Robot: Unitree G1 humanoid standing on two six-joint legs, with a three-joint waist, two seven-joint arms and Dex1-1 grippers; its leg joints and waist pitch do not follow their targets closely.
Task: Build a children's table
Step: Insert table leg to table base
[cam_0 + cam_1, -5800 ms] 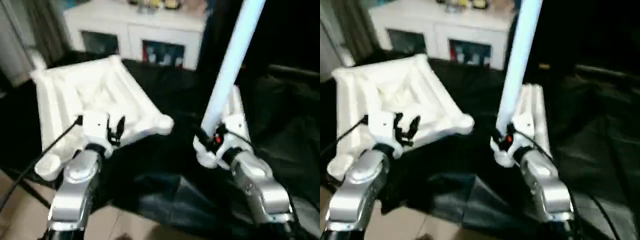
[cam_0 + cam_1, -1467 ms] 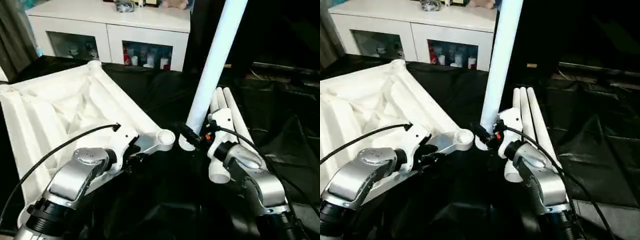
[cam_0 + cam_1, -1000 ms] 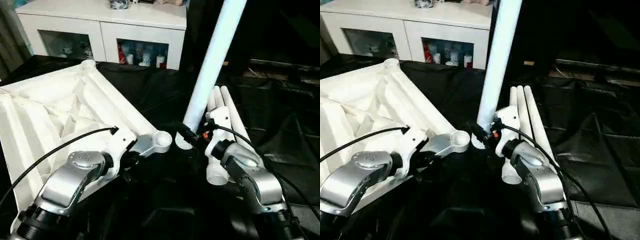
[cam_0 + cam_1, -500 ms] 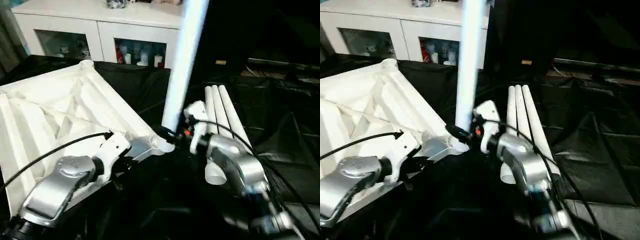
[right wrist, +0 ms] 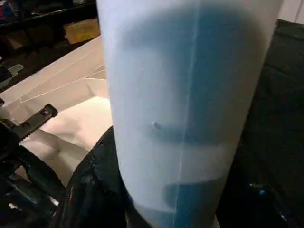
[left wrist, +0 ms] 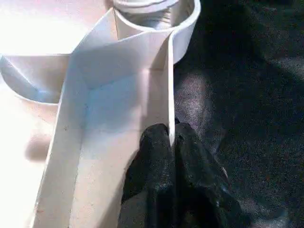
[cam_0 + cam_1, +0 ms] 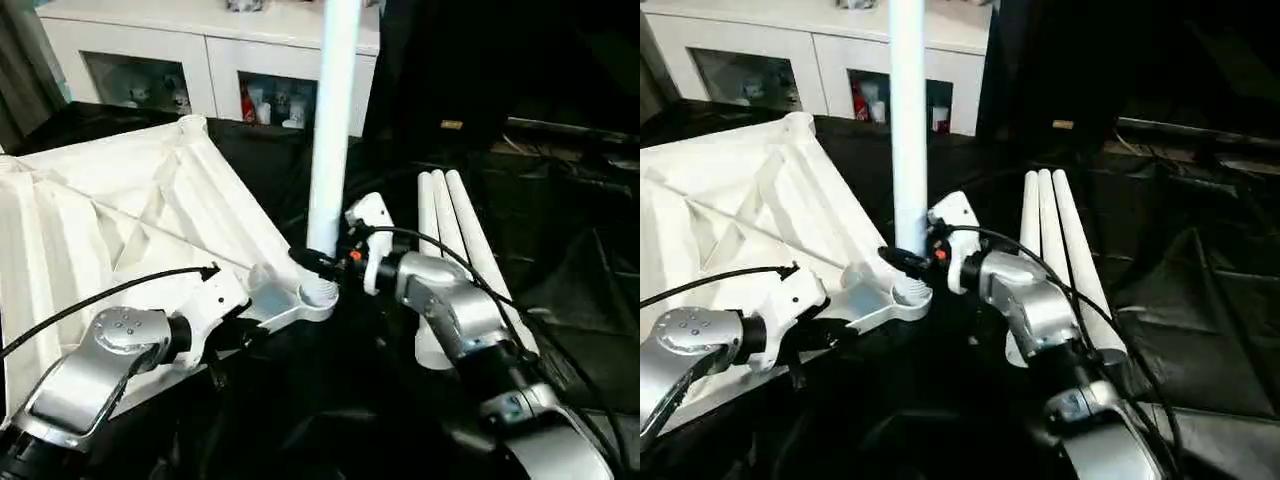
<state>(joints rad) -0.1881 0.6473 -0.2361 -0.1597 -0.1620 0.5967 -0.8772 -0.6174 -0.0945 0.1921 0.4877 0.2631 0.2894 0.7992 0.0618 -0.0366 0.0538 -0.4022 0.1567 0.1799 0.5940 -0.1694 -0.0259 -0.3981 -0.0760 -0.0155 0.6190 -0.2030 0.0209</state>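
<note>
Left eye view: leg top cut off

Tabletop: plain white, underside crossed by white ribs. Upright leg: white, faint bluish cast. Three spare legs: white, unmarked. Cloth: black, glossy in patches. Cabinet: white, with glass doors showing red and mixed-colour items. Left tool: black fingers on a white housing. Right tool: black, with a small orange-red spot beside it. Forearms: silver, with black cables.
</note>
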